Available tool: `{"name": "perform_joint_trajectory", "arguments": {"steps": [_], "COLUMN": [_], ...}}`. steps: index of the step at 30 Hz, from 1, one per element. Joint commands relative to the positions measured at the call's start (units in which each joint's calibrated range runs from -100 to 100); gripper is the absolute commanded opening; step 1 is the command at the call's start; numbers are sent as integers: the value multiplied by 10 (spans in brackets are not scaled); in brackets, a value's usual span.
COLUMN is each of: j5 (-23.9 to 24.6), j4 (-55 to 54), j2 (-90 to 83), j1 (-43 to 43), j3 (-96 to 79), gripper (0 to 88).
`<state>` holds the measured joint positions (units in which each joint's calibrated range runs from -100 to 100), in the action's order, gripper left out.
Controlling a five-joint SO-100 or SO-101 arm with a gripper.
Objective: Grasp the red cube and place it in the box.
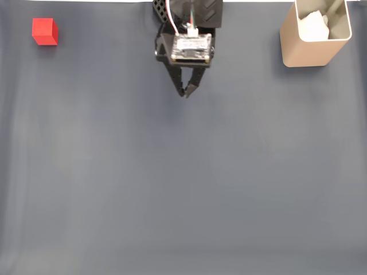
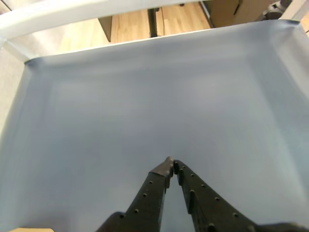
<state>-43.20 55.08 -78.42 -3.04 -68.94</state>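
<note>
The red cube (image 1: 45, 31) rests on the grey-blue cloth at the top left of the fixed view. The box (image 1: 314, 33), a tall beige container with something white inside, stands at the top right. My gripper (image 1: 186, 93) hangs at the top centre, between them and far from both, its black fingers meeting at the tips with nothing held. In the wrist view the gripper (image 2: 171, 162) points over bare cloth, shut and empty.
A grey-blue cloth (image 1: 183, 183) covers the whole table. In the wrist view its far edge (image 2: 154, 38) meets a wooden floor with furniture legs beyond. A pale bar (image 2: 72, 14) crosses the top of that view.
</note>
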Motion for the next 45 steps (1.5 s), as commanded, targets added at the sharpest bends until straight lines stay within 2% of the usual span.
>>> {"name": "perform_joint_trajectory", "arguments": {"steps": [1,20,28,45], "j5": [-1,-30,-27,-50], "j4": [-6,48,50,76], "j2": [34,247,336,470], "j1": [-32,-282,-376,-534], "j3": [74,317,395,461], "gripper": [2,2,2,2]}}
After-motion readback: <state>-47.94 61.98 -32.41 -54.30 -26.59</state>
